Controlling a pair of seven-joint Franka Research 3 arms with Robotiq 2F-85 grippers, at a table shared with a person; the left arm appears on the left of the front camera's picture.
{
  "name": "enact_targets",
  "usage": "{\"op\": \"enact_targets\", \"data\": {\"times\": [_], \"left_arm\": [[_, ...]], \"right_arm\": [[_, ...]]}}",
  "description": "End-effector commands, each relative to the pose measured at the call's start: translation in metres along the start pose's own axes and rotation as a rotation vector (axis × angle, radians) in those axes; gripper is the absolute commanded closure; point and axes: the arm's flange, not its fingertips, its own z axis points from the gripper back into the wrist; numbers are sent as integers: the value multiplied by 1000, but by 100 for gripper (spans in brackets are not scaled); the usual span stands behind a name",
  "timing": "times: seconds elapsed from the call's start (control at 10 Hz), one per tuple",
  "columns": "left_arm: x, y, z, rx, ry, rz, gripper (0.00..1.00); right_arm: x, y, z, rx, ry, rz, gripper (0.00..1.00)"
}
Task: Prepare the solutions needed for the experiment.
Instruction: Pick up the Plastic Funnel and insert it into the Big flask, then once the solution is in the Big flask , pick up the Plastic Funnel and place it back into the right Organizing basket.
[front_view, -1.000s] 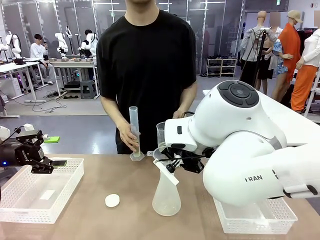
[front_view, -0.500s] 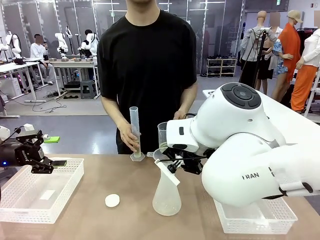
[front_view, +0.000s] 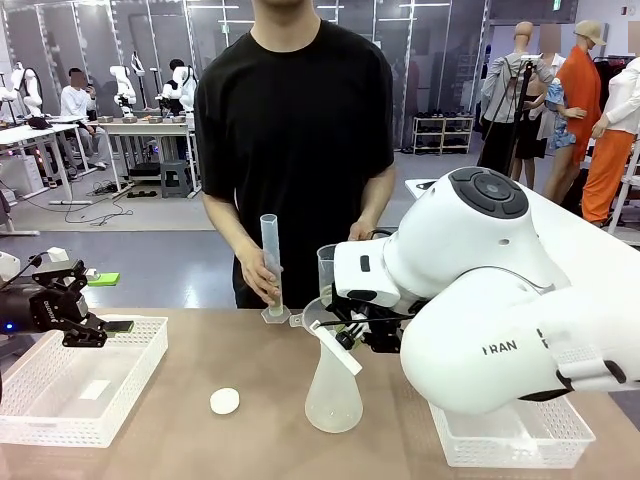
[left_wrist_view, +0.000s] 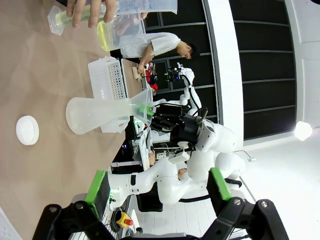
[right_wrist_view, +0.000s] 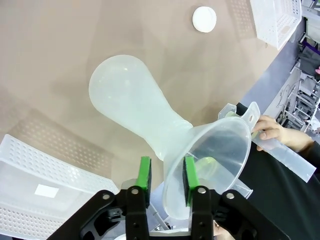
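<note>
At table centre, my right gripper (right_wrist_view: 167, 176) sits slightly parted astride the funnel (right_wrist_view: 220, 145) seated in the flask (right_wrist_view: 130, 100); the solutions (left_wrist_view: 106, 37), at eleven o'clock, are not yet poured.

Funnel (left_wrist_view: 142, 105) at flask (left_wrist_view: 95, 116) mouth, claw (left_wrist_view: 159, 189) agape

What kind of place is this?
Probably a robotics lab doing chemistry: a white frosted conical flask topped by a clear plastic funnel, a tall clear measuring cylinder in a person's hand, and a big white robot arm.
</note>
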Motion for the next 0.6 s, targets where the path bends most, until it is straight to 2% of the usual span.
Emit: {"op": "enact_targets", "data": {"times": [0.0, 0.1, 0.5], "left_arm": [[0, -1, 0, -1, 0, -5, 0], [0, -1, 0, -1, 0, -5, 0], [0, -1, 0, -1, 0, -5, 0]], "right_arm": [[-5, 6, 13, -2, -14, 1, 36], [0, 0, 0, 0, 0, 0, 36], [0, 0, 0, 0, 0, 0, 36]]}}
